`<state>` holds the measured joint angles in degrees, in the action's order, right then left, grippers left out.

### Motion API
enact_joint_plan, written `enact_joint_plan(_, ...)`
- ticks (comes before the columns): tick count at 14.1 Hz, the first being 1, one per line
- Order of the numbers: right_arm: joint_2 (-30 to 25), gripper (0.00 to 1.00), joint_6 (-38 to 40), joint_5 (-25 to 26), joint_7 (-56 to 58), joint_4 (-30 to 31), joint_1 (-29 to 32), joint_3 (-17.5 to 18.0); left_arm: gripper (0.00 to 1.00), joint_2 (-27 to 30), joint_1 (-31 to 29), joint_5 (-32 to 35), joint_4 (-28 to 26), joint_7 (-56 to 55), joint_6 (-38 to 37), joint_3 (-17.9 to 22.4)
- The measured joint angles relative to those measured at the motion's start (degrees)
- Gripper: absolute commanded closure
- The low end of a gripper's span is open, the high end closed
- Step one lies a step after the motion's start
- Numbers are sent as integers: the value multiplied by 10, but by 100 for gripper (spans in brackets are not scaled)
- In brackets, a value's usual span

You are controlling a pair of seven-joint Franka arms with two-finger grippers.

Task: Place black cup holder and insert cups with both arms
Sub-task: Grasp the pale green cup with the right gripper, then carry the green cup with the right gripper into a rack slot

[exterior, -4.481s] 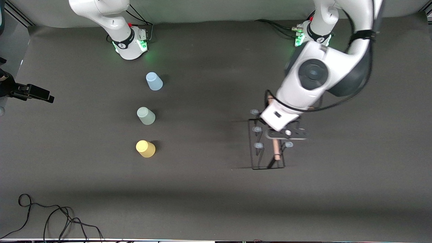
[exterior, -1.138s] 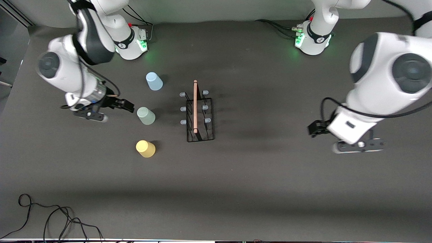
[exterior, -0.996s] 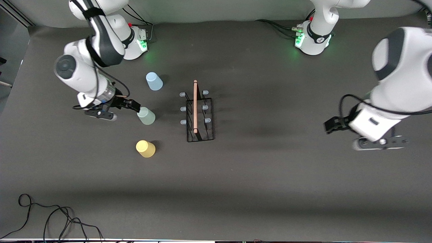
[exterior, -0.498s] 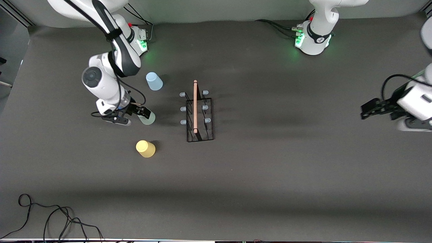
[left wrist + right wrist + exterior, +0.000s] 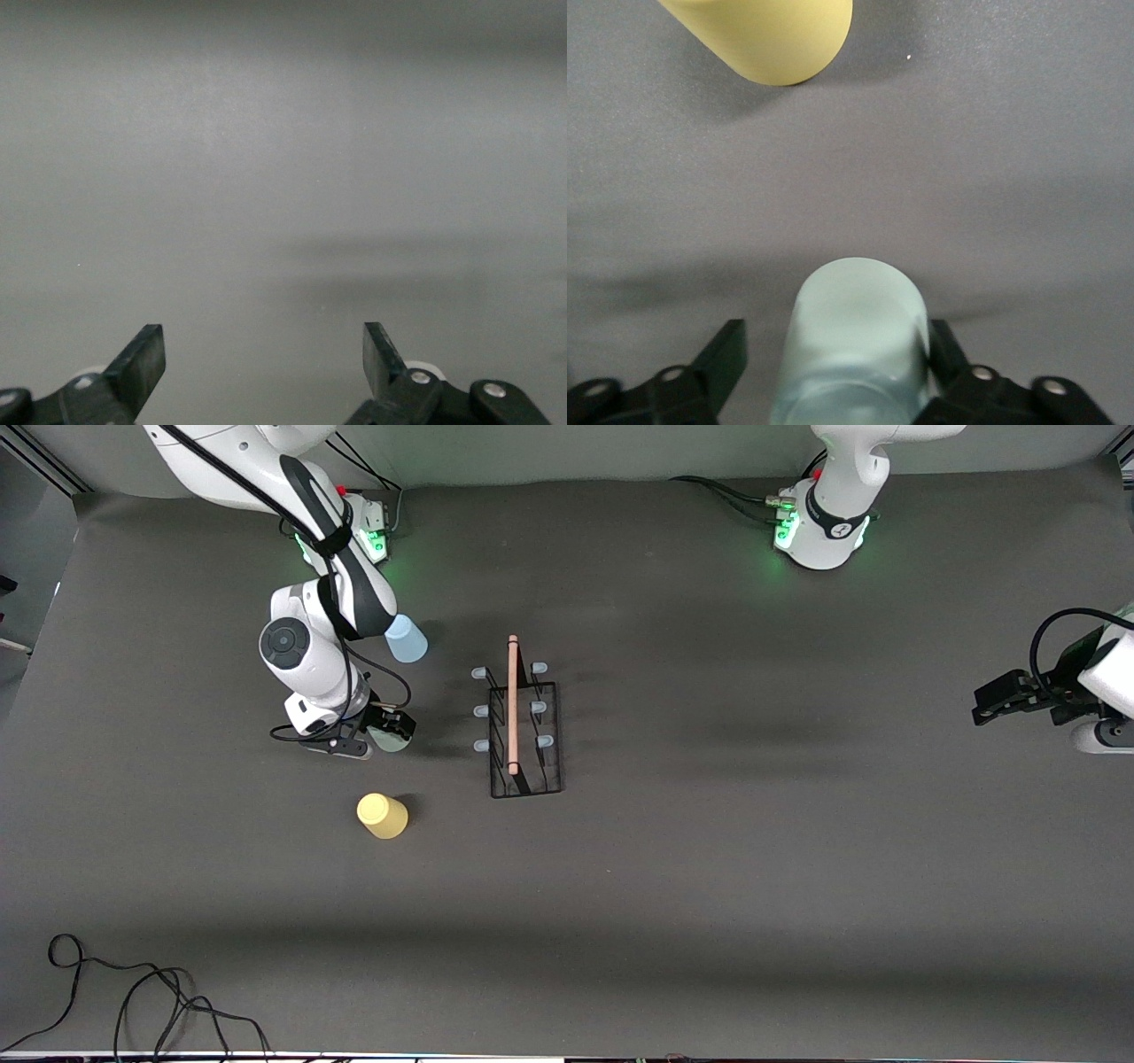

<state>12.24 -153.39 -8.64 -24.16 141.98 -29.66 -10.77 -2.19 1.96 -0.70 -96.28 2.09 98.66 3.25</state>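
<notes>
The black cup holder (image 5: 524, 779) stands upright in the middle of the table, its wooden handle (image 5: 512, 704) on top and no cup on its pegs. My right gripper (image 5: 391, 732) is low at the pale grey-green cup (image 5: 384, 743), open, with a finger on each side of it. In the right wrist view the cup (image 5: 855, 341) fills the gap; one finger touches it and the other stands slightly off. The light blue cup (image 5: 406, 640) stands farther from the camera, the yellow cup (image 5: 382, 816) nearer; the yellow cup also shows in the right wrist view (image 5: 766, 40). My left gripper (image 5: 985, 701) is open and empty.
My left gripper (image 5: 264, 354) hangs over bare dark mat at the left arm's end of the table. Black cables (image 5: 133, 992) lie at the edge nearest the camera, toward the right arm's end. The arm bases (image 5: 819, 522) stand along the edge farthest from the camera.
The left gripper set the cup holder mid-table, let go and drew back to its own end. The right gripper moved in and now straddles the grey-green cup.
</notes>
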Motion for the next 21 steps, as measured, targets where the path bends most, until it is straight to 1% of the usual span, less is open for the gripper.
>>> enact_joint_plan(1,0,76,0,0,0,2,0,0,1,2,0,0,-1,0,0,-1)
enact_joint_plan(2,-3,91,1,0,0,3,0,0,1,2,0,0,-1,0,0,-3)
enact_joint_plan(4,-4,100,3,0,0,4,0,0,1,4,1,1,-2,0,1,-6)
enact_joint_plan(7,-6,100,11,0,0,4,-2,0,1,7,2,12,-4,0,1,-17)
enact_joint_plan(9,-21,100,36,0,0,2,-2,0,1,8,2,18,-4,0,1,-20)
enact_joint_plan(11,-64,100,98,0,0,-10,-2,-1,1,8,2,19,-5,0,2,-21)
enact_joint_plan(13,-125,100,174,-1,-5,-27,-2,-3,1,8,2,19,-6,0,2,-21)
enact_joint_plan(15,-180,100,229,-1,-42,-41,-3,-2,1,9,2,19,-6,0,2,-21)
enact_joint_plan(16,-198,100,250,-1,-67,-50,-6,-1,1,9,2,20,-6,0,2,-21)
enact_joint_plan(18,-212,100,272,-1,-133,-72,-38,0,1,9,2,20,-6,0,2,-22)
enact_joint_plan(21,-203,100,262,-1,-229,-81,-105,3,1,14,2,20,-5,0,0,-22)
